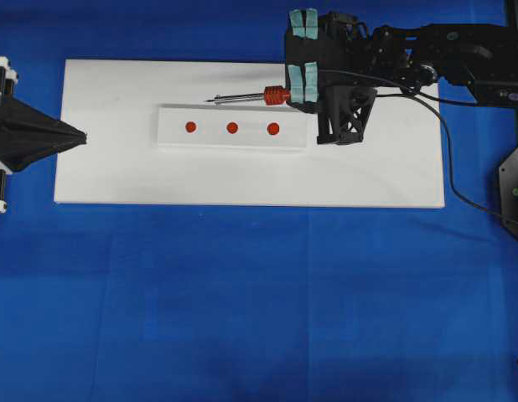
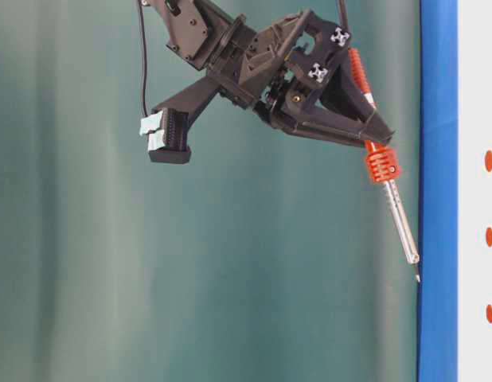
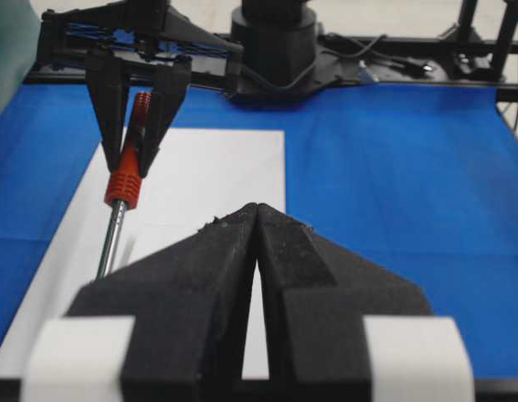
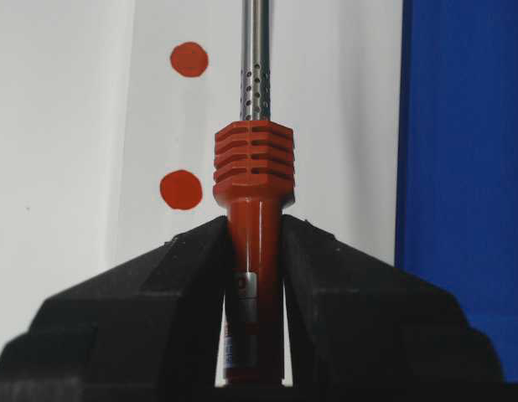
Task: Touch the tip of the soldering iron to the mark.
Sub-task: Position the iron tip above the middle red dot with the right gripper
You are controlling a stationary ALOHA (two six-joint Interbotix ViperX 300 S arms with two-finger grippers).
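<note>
the right gripper [image 1: 302,82] is clamped on the iron [image 1: 252,97], its jaws pressed against both sides of the red-orange handle just behind the ribbed collar. in the overhead view the iron lies roughly level, pointing left, with the silver shaft and dark tip [image 1: 210,101] reaching out over the white board [image 1: 108,176] just on the far side of the white block [image 1: 234,128]. the table-level view shows the tip [image 2: 417,278] held in the air, clear of the board and block, not touching anything. the black cord [image 1: 450,151] runs from the handle back along the right arm and off the right edge.

the block carries a row of three red dots. the mark [image 1: 232,127] is the left one; the tip sits beyond it and a little right, near but apart from it. from the right wrist camera, two dots show to the left of the shaft, and neither is the mark.

a small label with a silver band [image 4: 245,285] is on the handle between the jaws; its print is too small to read.

the left gripper [image 1: 75,134] rests at the left end of the board, its jaws closed tip to tip and holding nothing, well apart from the block. the board lies on a blue surface [image 1: 242,301].
</note>
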